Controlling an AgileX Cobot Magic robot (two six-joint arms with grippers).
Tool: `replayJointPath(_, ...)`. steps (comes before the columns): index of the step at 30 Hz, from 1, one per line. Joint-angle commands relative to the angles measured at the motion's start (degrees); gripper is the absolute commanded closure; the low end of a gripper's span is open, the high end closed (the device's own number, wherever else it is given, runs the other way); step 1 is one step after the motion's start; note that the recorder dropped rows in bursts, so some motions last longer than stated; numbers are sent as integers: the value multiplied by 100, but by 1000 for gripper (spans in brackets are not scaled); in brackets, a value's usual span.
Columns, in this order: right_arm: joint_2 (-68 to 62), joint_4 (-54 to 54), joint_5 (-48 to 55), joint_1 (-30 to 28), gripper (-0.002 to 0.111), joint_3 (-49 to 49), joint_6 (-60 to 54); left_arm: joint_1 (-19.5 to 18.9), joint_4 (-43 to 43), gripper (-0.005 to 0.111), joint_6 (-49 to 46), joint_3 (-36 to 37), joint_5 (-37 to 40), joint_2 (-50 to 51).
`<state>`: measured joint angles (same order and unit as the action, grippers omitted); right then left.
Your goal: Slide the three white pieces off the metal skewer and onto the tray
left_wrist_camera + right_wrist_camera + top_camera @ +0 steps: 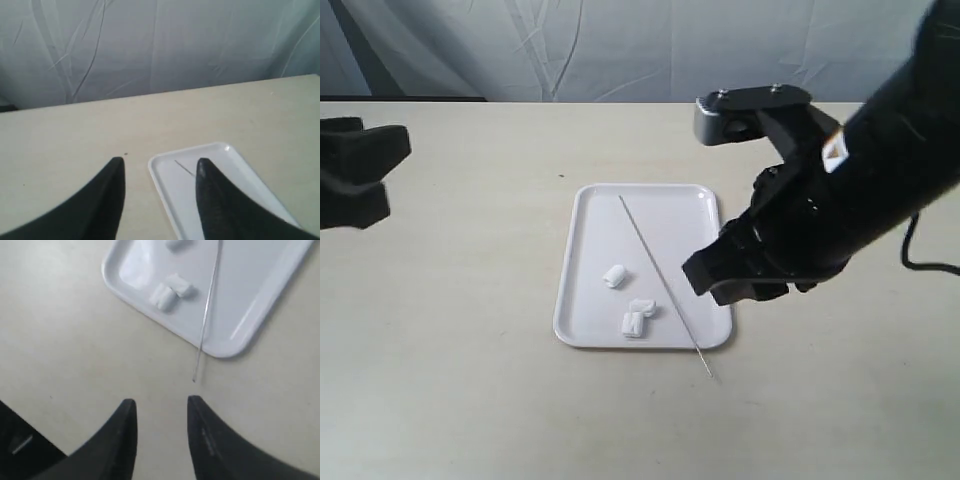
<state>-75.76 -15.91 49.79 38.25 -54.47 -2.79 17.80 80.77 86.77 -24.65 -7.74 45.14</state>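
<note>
The white tray (pixel 670 215) lies mid-table. On it sit the three white pieces: one alone (pixel 614 276), two close together (pixel 642 307) (pixel 632 324). The thin metal skewer (pixel 660 275) lies bare and diagonal across the tray, its near tip poking past the rim onto the table. My right gripper (pixel 715 282) hovers by the tray's near right corner, open and empty. In the right wrist view the right gripper (pixel 161 401) stands just behind the skewer (pixel 207 305) tip, with pieces (pixel 162 296) beyond. My left gripper (pixel 388 172) is moving at the far left, open; from the left wrist view the left gripper (pixel 160 162) faces the tray (pixel 170 185).
Bare beige table surrounds the tray. A grey cloth backdrop (pixel 620 45) hangs behind the table's far edge. The right arm's dark body (pixel 860 190) fills the space right of the tray.
</note>
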Motion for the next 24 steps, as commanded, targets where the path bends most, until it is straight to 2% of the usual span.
replayJointPath(1,1308,-222,-1506,483,74,1265,-103,-4,-371,63,76,742,-167,-1410)
replayJointPath(5,2219,-300,-2285,1058,74,2299,-410,-4,-518,63,86,1334,-257,-2740)
replayJointPath(9,2955,-300,-2913,1534,74,3026,-521,-4,-573,63,114,1730,-280,-3562)
replayJointPath(14,3549,-269,-2931,1602,74,3309,-521,-4,-742,63,303,1968,-435,-3909)
replayJointPath(24,3662,-295,-2784,1602,74,3309,-496,-4,-669,63,303,1978,-445,-3915)
